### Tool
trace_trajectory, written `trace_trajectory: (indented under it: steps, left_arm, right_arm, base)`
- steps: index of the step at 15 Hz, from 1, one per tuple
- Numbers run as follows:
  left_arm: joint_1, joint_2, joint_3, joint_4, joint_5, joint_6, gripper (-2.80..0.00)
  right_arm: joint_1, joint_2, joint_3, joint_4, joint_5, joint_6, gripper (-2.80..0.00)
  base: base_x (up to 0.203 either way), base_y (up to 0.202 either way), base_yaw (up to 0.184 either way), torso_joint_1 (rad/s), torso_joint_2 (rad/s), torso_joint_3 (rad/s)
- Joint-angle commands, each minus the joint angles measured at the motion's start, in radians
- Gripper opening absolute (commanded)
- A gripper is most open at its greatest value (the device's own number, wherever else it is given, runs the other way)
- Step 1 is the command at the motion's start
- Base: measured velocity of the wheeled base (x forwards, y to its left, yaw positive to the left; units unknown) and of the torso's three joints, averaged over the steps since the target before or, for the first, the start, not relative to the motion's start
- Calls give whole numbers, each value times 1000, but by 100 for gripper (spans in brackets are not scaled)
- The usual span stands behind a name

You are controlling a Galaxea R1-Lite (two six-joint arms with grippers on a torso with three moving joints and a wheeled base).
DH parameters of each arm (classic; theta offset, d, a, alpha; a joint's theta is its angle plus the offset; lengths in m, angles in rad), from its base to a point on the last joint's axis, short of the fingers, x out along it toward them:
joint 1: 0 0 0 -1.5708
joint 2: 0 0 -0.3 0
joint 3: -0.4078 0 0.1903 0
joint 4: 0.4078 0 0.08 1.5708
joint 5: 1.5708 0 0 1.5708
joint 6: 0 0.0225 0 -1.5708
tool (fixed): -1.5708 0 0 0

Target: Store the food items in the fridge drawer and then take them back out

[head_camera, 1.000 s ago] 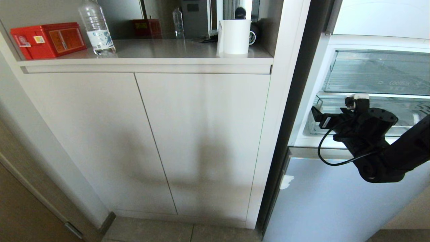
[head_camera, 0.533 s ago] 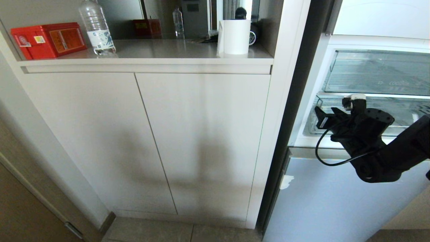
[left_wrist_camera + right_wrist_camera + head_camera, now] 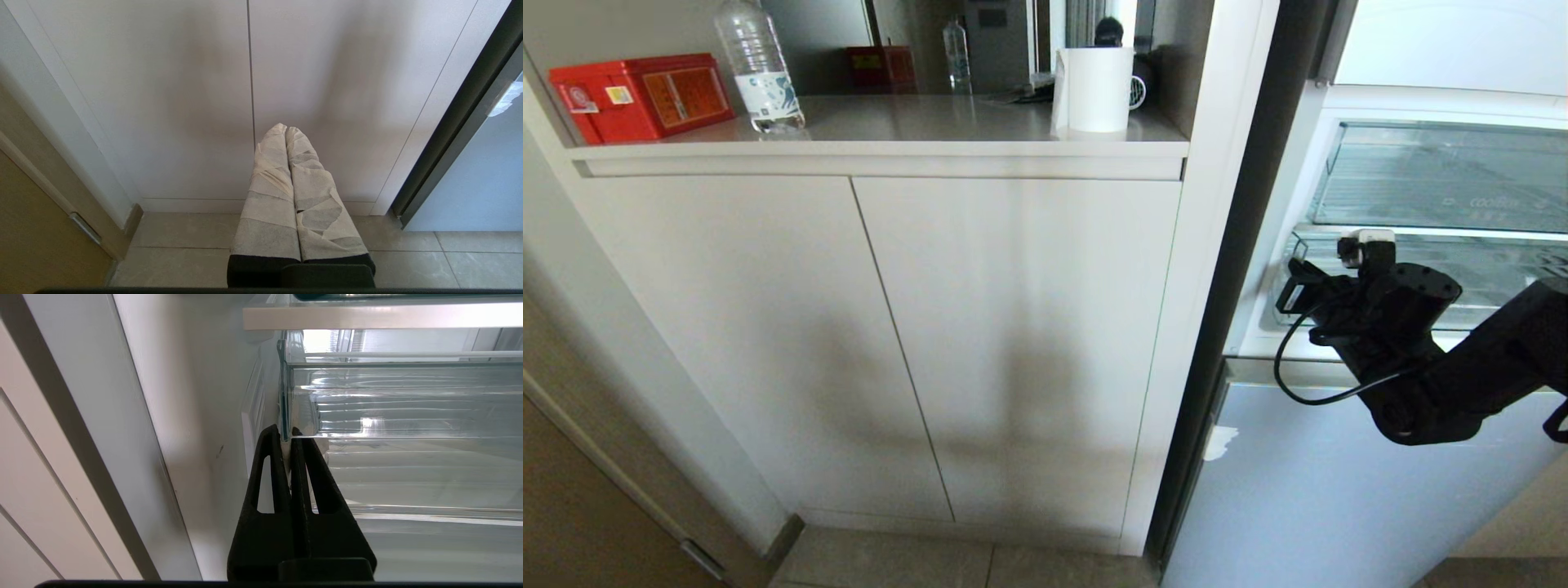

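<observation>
Right gripper (image 3: 286, 433), black fingers pinched narrow on the front corner edge of the wide clear ribbed plastic fridge drawer (image 3: 408, 416), low in the open fridge, likely to pull it; left gripper (image 3: 286, 130) parked shut; no food visible.

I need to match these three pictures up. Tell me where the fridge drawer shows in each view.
Head view: the fridge drawer sits at the right, below the lettered drawer, partly behind the right gripper.
Left wrist view: not in it; cabinet doors, floor and the shut left gripper.
Right wrist view: it fills the upper right, the black fingers shut on its front corner.
Shared landmark: the cabinet doors, seen in all three.
</observation>
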Motion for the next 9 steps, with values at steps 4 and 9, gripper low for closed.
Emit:
trace_trajectory:
  steps: [4, 9]
  left_arm:
    - [1, 2, 0, -1, 1, 1, -280]
    - [1, 2, 0, -1, 1, 0, -280]
  right_arm:
    - [30, -126, 179, -31, 6, 0, -280]
    - [84, -313, 440, -57, 5, 2, -280]
  base:
    - [0, 0, 0, 0, 0, 0]
    - [0, 0, 0, 0, 0, 0]
